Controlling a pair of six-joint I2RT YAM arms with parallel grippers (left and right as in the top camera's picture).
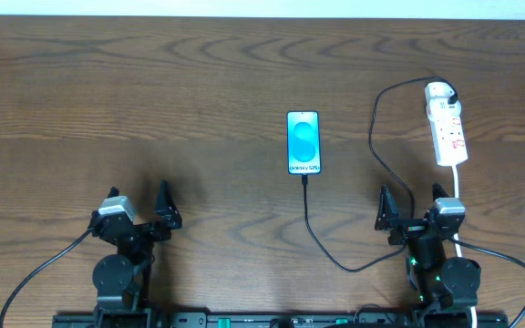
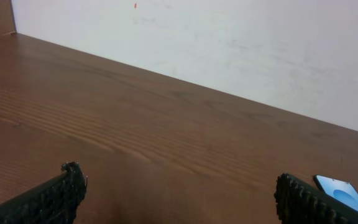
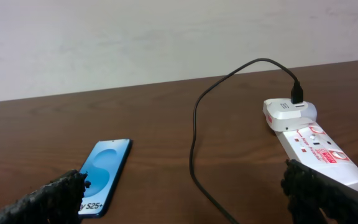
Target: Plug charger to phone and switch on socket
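Table (image 1: 153,91): brown wood-grain board, matte, flat. It runs up to a plain off-white wall (image 3: 166,37) ahead of both arms. Left gripper (image 1: 138,189): jaws spread wide and holding nothing. Its ribbed black fingers (image 2: 67,186) frame bare wood, with open room ahead and to either side. Right gripper (image 1: 412,191): jaws likewise spread wide and empty. Phone (image 1: 303,142): thin flat rectangle with rounded corners and a glossy cyan screen. It lies face up ahead and to the left of the right gripper, well apart from it, and far to the right of the left gripper. Charger (image 1: 372,146): thin black cable. Its tip meets the phone's near short edge, and it curves toward the right gripper, passing beneath it, then arcs up to a small white adapter (image 1: 439,91). Socket (image 1: 448,132): long white plastic strip with red marks, ahead and slightly right of the right gripper. The adapter sits on its far end. Switch position cannot be told. Thick white cord (image 1: 457,196): leaves the strip's near end and passes the right gripper's right side.
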